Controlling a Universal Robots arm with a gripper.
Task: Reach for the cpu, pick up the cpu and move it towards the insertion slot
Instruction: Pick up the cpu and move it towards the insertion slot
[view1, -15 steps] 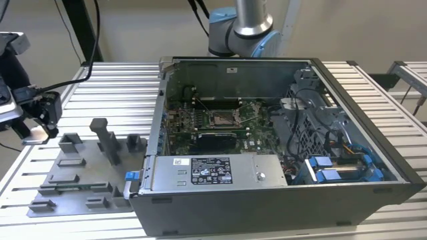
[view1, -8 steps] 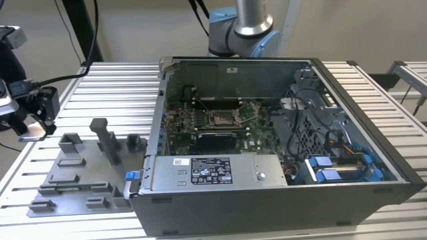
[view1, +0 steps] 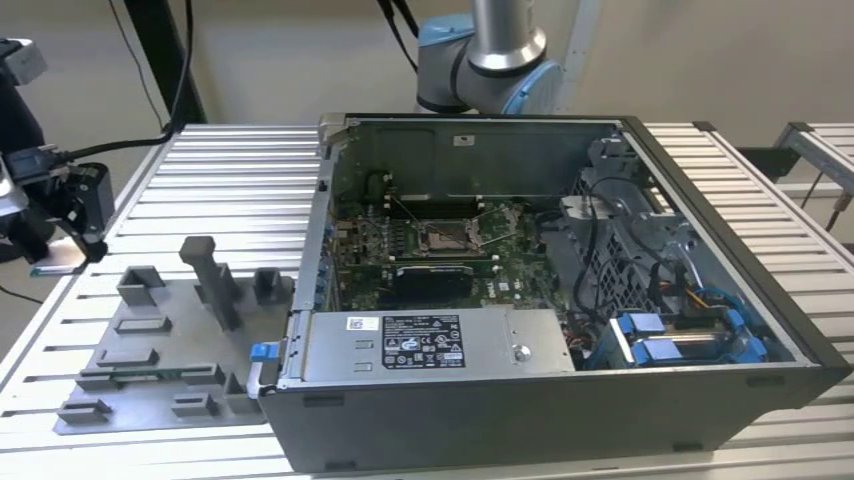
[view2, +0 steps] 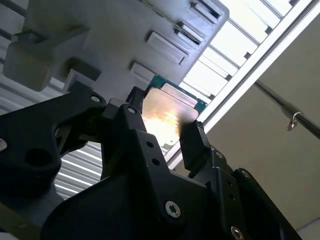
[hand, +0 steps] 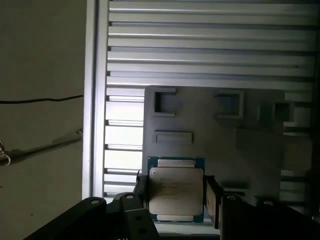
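Jaws clamp the cpu (hand: 176, 192) by two opposite edges, silvery top showing between them, above the grey fixture (hand: 200, 120).

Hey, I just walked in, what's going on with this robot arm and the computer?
The arm's gripper is shut on the cpu, with one finger on each side of it in both wrist views, close by the grey fixture plate. The insertion slot sits on the motherboard inside the open computer case, well off to the exterior view's right of the gripper. The cpu has not reached it.
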